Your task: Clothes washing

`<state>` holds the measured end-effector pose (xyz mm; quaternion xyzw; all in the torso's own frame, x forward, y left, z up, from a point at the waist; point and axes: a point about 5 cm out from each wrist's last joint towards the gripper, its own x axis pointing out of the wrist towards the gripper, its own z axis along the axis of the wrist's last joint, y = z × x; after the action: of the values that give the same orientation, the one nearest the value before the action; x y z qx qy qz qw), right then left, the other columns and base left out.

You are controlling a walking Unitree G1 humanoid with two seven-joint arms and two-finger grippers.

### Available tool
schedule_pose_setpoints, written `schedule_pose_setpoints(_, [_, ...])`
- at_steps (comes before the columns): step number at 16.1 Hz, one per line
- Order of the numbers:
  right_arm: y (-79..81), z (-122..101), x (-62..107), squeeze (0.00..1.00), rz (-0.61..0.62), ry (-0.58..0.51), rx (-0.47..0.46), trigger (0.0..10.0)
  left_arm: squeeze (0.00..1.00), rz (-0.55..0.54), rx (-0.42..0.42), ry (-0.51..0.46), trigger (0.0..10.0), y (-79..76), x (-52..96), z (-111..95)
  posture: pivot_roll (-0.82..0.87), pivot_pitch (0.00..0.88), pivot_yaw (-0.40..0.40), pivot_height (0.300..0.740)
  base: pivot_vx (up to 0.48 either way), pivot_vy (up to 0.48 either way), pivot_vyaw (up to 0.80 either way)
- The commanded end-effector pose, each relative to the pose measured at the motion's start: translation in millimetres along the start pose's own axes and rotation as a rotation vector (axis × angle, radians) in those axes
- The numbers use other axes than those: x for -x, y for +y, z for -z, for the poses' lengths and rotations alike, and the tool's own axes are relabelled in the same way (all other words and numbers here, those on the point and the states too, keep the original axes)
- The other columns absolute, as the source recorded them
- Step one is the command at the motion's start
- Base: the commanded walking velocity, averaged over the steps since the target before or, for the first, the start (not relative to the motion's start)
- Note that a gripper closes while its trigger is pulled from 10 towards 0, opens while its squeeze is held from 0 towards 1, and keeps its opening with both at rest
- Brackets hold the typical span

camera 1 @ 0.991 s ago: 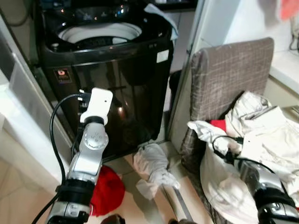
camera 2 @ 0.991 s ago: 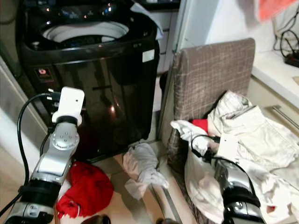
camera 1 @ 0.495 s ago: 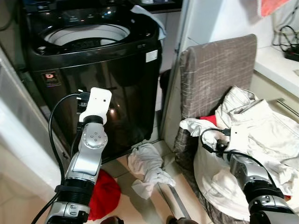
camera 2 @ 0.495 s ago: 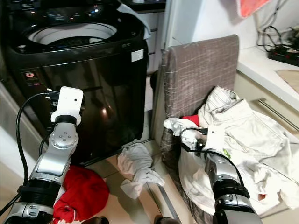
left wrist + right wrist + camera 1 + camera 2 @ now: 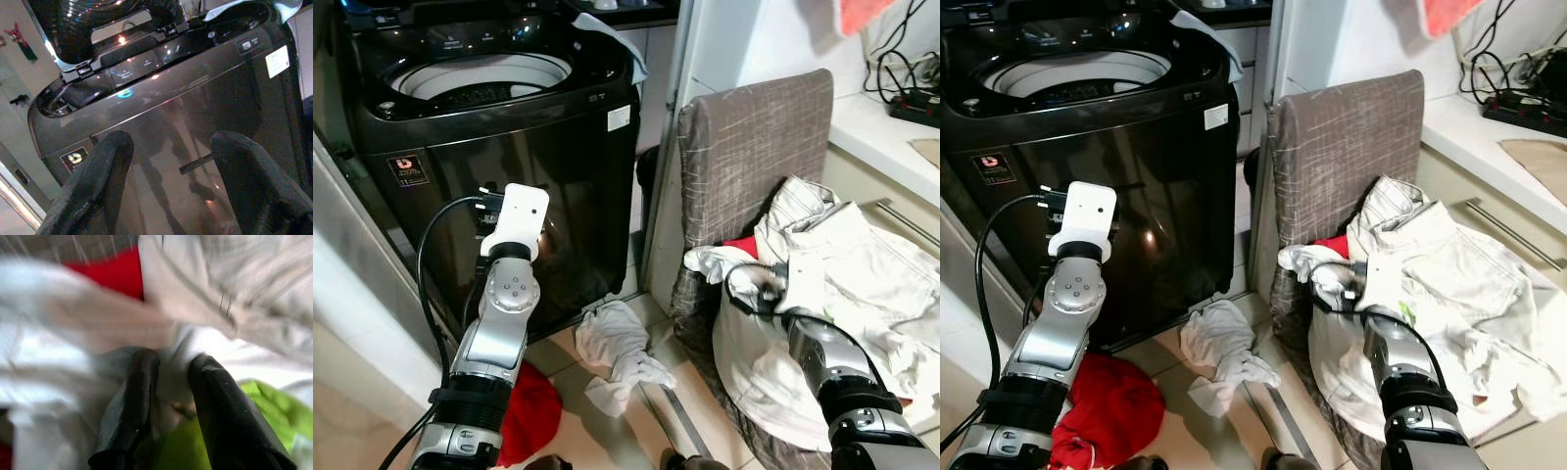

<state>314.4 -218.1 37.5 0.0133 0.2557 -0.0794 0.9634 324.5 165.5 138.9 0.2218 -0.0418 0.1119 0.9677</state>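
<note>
Washer (image 5: pixel 499 147) lid up, drum contents not visible. Clothes pile (image 5: pixel 1449 294) on chair (image 5: pixel 1342 166) right of washer. Right gripper (image 5: pixel 168 396) narrow, pinching white cloth in pile. Left gripper (image 5: pixel 171 181) wide, facing washer front.

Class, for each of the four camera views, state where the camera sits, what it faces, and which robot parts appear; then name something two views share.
Left eye, right eye: on the head, looking down at washing machine, chair, both arms.
Left wrist: along the open left tool at the machine's front.
Right wrist: along the right tool, pushed into the white clothes.
Shared: the machine, in both eye views and the left wrist view.
</note>
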Motion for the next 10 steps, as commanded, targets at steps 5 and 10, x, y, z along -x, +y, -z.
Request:
schedule_pose_setpoints(5, [20.6,-131.9,15.7,0.0,-0.076,-0.508,0.066,0.0,0.0,0.016,-0.009,-0.032,10.0,-2.4,-3.8,-7.6,-0.06,0.0,-0.011,0.74,0.0,0.0,0.0])
schedule_pose_setpoints(10, [32.1,-120.2,19.1,0.0,-0.124,-0.47,-0.007,10.0,0.0,0.012,-0.003,-0.029,10.0,-3.7,-1.3,-6.8,-0.05,0.003,-0.021,0.74,0.0,0.0,0.0])
